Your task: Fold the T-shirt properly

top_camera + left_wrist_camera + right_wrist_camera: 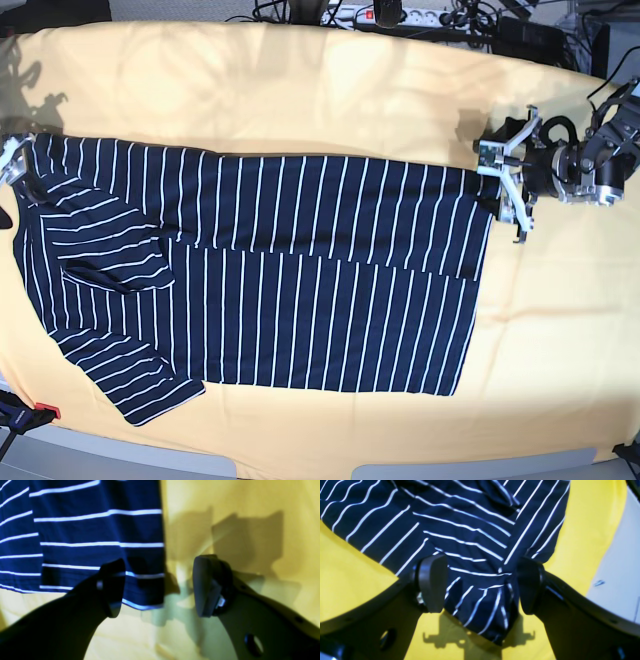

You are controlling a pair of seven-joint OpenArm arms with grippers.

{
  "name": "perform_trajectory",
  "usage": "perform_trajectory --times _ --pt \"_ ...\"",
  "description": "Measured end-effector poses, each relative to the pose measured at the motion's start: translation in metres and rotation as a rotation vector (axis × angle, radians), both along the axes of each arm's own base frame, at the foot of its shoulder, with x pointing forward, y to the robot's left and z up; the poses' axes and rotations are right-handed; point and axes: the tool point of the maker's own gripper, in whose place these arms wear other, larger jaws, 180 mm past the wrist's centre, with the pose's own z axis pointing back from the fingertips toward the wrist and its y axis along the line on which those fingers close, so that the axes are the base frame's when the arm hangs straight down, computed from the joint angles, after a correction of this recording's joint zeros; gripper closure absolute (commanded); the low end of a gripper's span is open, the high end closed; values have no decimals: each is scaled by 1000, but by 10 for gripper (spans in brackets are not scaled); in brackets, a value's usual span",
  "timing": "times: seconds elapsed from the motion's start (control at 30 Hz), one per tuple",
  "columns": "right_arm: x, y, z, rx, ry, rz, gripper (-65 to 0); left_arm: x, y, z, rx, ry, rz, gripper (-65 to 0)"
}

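The T-shirt (300, 290), dark navy with thin white stripes, lies spread across the yellow-orange cloth, its far long edge folded over onto the body. My left gripper (503, 190) stands open at the shirt's right end. In the left wrist view, the hem corner (100, 542) lies under one of the fingers (113, 587) of the left gripper (160, 590). The other finger is over bare cloth. My right gripper (481, 585) is open too, straddling a bunched part of the T-shirt (475, 542) near a sleeve. In the base view the right gripper (12, 158) barely shows at the left edge.
The yellow-orange cloth (300, 90) covers most of the table. Cables and a power strip (400, 14) run along the far edge. A red-tipped clamp (42, 411) sits at the near left corner. A pale surface (615, 567) shows beyond the cloth's edge.
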Motion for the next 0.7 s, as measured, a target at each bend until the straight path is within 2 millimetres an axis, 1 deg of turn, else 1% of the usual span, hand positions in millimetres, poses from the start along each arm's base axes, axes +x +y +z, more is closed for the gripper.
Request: perform_trajectory --times 0.07,0.17,0.2,0.23,0.33,0.37,0.43,0.47,0.6,0.7 --pt "-2 1 -2 7 4 -4 -448 5 -2 2 -3 -13 2 -431" --pt "-3 1 -4 10 7 -5 -448 7 -1 3 1 -19 0 -427" --pt "-3 1 -4 6 8 -6 -448 8 -1 3 4 -20 -2 -408" --pt "-3 1 -4 6 8 -6 -448 8 -1 3 5 -21 -2 -375" --pt "-5 0 -6 1 23 -9 -448 9 3 1 26 -25 1 -223" --pt "-6 -1 -7 -4 31 -11 -448 9 3 1 26 -25 2 -192" --pt "-8 -3 -10 -15 51 -15 -448 9 3 1 25 -26 2 -170" --pt "-9 -3 -10 -15 52 -16 -448 9 3 1 25 -26 2 -143" --pt "-12 -5 -13 -27 76 -21 -448 10 3 2 25 -28 2 -2" --pt "-21 -10 -19 -54 118 -13 -448 11 3 3 25 -31 2 0"
